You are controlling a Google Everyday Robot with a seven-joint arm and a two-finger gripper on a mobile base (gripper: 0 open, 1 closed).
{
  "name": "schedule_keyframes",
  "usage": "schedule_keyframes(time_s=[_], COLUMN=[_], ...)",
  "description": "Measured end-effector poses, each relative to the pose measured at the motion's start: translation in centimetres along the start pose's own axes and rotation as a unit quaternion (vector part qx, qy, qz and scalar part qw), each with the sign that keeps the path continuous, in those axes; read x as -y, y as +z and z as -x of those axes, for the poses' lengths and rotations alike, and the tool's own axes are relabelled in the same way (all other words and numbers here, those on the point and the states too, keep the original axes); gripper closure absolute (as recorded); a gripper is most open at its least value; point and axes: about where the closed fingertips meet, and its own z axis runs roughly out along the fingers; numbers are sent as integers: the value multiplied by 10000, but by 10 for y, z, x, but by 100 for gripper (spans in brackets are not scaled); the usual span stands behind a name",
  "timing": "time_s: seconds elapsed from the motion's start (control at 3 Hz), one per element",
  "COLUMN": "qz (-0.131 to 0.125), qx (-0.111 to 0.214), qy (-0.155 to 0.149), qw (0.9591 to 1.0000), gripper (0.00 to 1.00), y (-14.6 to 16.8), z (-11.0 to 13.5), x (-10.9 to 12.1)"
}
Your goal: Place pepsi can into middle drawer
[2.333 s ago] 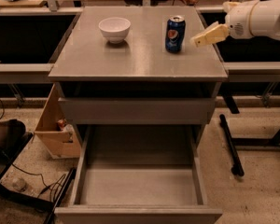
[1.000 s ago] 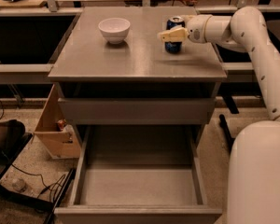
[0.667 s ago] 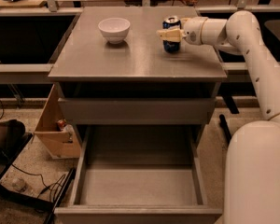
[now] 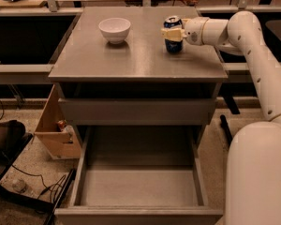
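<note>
Pepsi can (image 4: 173, 45) has the gripper (image 4: 171, 33) at its side, wrist level.

1. The robot's big white body (image 4: 257, 172) fills the lower right corner.
2. One white arm (image 4: 266, 78) goes up from the body and leans away toward the back.
3. At the top, the arm bends at a round elbow (image 4: 243, 25) and turns to the left.
4. After the elbow comes a short, thick wrist (image 4: 203, 30). It lies flat and level and points left.
5. The end effector (image 4: 172, 32) sits at the tip of the wrist. It is cream in colour.
6. The end effector is low over the back right part of the table (image 4: 131, 60), right at the pepsi can (image 4: 173, 46). Its cream part reaches across the upper half of the can.
</note>
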Motion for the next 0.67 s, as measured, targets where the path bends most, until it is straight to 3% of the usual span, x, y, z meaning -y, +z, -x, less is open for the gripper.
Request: schedule_keyframes(time_s=[0.33,0.67], qz=[40,-156], qx=[33,237], qy=[-230,-684], qw=[9997,9973], gripper=[100,100], y=[-4,-37], z=[28,80], x=[-11,-27])
